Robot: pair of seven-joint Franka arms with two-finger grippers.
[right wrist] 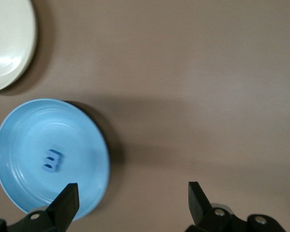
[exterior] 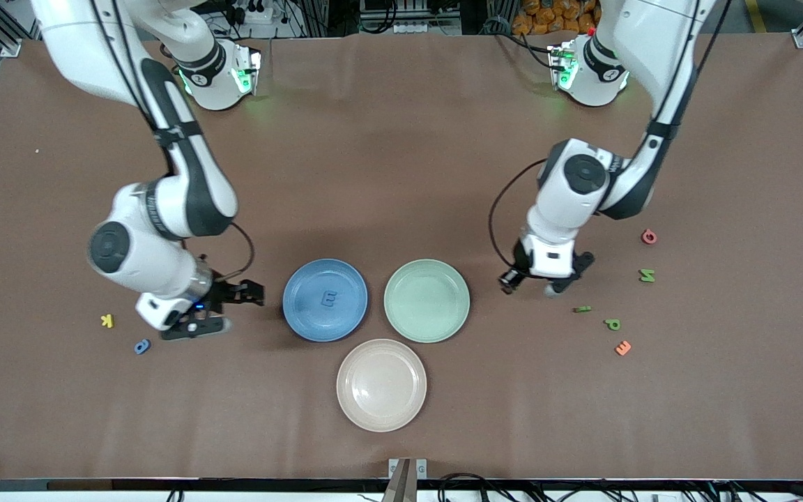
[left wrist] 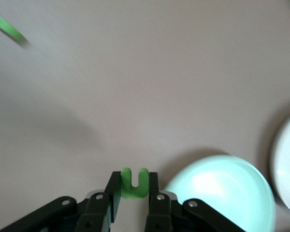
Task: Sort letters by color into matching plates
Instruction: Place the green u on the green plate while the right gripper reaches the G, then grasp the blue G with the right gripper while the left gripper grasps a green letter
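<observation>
Left claw (left wrist: pixel 134 195) clamps a green letter (left wrist: pixel 134 182) beside the green plate (exterior: pixel 427 300), needing carrying over it; right claw (right wrist: pixel 133 205) gapes empty beside the blue plate (exterior: pixel 325 300)

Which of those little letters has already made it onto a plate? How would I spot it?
Find the three plates clustered near the front camera. The blue plate, toward the right arm's end, holds one small blue letter shaped like an E. It is the only letter on any plate; the others lie loose on the brown table, except the green one in the left claw.
</observation>
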